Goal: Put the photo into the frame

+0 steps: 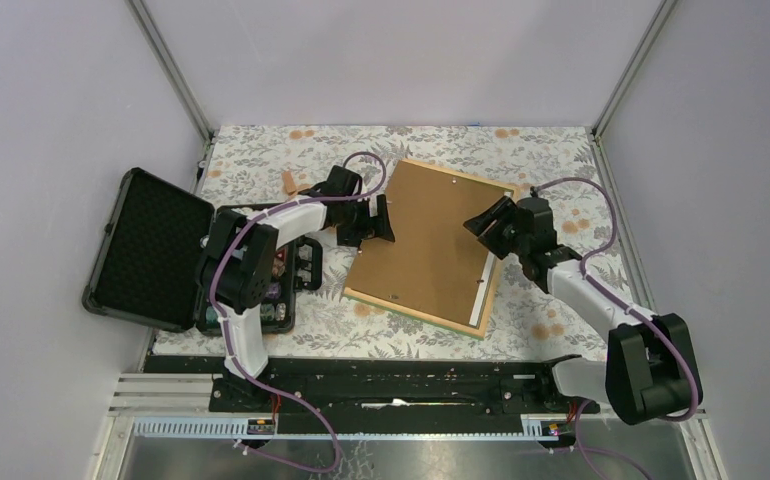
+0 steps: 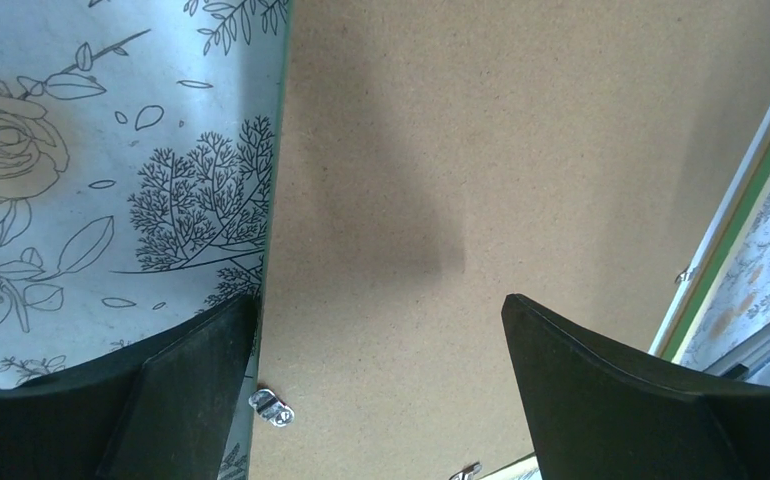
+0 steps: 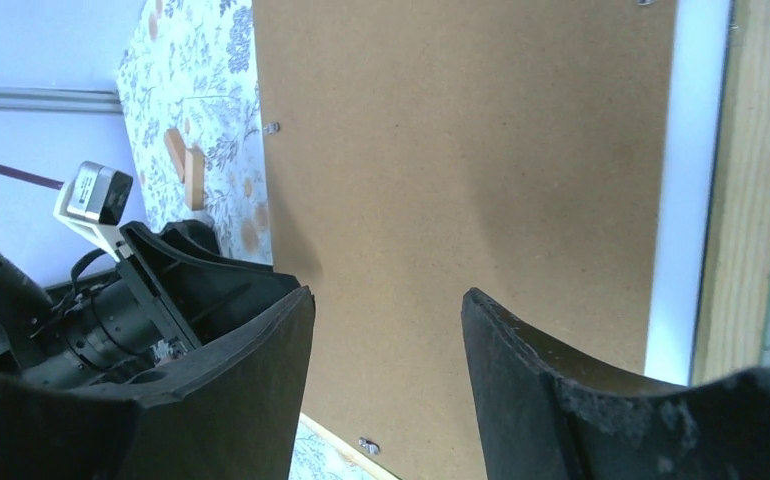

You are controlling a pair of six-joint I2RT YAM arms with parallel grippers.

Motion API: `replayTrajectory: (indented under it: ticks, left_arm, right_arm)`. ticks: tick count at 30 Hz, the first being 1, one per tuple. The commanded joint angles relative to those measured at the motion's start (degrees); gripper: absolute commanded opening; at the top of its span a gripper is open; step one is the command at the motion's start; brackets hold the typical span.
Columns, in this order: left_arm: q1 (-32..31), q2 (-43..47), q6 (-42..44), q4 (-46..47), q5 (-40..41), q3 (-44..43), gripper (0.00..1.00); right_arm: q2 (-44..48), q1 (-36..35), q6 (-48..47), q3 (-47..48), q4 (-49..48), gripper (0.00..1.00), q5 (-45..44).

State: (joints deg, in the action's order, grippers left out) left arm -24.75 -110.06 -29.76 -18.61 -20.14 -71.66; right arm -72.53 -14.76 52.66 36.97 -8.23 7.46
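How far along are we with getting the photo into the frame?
Looks done: the photo, showing as a white strip, seems to lie in the face-down frame. In hand: nothing; left gripper and right gripper hover open over the backing board. Still to do: seat the board, which sits shifted off that strip.

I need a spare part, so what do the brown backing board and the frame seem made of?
Backing board: probably pressed fibreboard, matte tan, finely speckled, no grain. Frame: likely bare light wood, faint lengthwise grain on its back rim; the green edge suggests a painted front.
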Motion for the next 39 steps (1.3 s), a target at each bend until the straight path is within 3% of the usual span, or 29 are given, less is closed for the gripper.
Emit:
replayTrajectory:
  ticks: [1, 6, 10, 15, 20, 39]
  left_arm:
    - [-0.74, 2.66, 1.81, -2.69, 5.25, -2.96, 0.99]
    - [-0.74, 5.61, 3.85, -3.62, 11.03, -2.62, 0.99]
    - [-0.71, 6.0, 4.49, -3.88, 11.19, -2.56, 0.99]
    - [-0.74, 4.24, 3.56, -3.77, 7.64, -3.13, 0.98]
    - [-0.74, 3.79, 3.18, -3.51, 6.74, -2.82, 0.98]
    - [-0.74, 3.28, 2.95, -3.38, 5.6, -3.11, 0.99]
  right_arm:
    - [1.43, -0.53, -2.82, 2.74, 7.59, 0.65, -6.55]
    - [-2.72, -0.53, -9.92, 7.39, 18.43, 0.7, -4.64]
    - [-7.11, -0.51, -14.7, 11.29, 27.15, 0.71, -2.81]
    - [-5.44, -0.52, -10.13, 6.79, 25.5, 0.71, 1.0]
    - [-3.54, -1.0, -5.7, 3.12, 23.22, 0.69, -0.67]
    - [-8.28, -3.52, -2.95, 1.72, 20.21, 0.67, -5.27]
